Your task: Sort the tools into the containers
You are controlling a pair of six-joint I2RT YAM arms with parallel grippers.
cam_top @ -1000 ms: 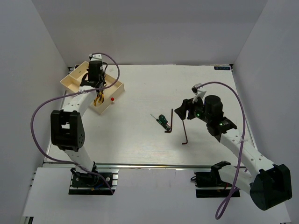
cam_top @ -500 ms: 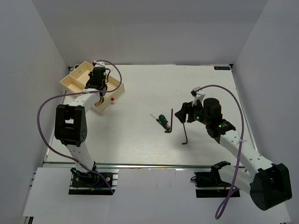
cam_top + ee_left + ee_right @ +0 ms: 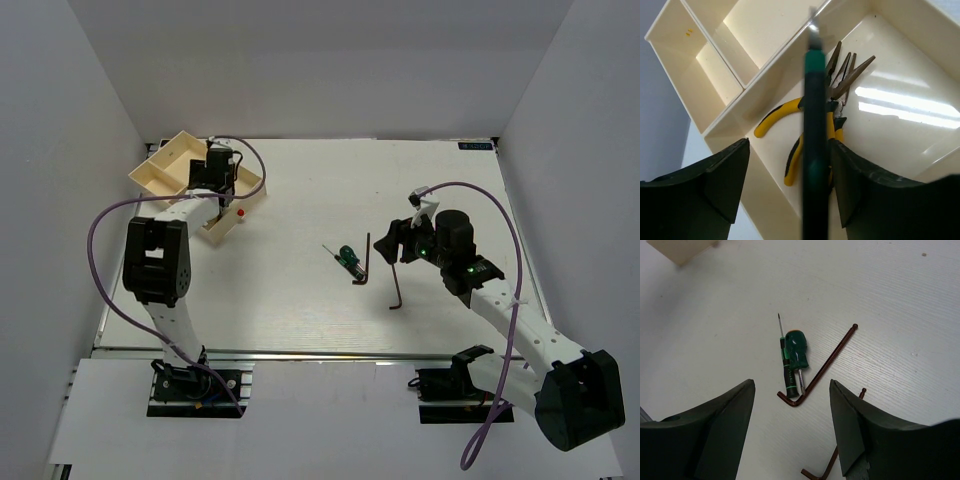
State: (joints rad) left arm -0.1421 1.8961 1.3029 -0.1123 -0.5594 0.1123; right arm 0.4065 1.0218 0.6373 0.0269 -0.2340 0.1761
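Green blurred handle [image 3: 815, 150] hides part of the yellow pliers [image 3: 767, 124].

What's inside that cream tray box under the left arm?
Yellow-handled pliers lie inside the tray compartment, metal tips pointing toward its corner. A blurry green tool between the left fingers covers part of the handles, so whatever is beneath it is hidden.

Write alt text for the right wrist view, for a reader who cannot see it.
A small green-handled screwdriver lies on a white table beside a dark L-shaped hex key, framed by the dark fingers of the open right gripper. A second hex key shows partly at the bottom edge, and a corner of the cream tray at top left.
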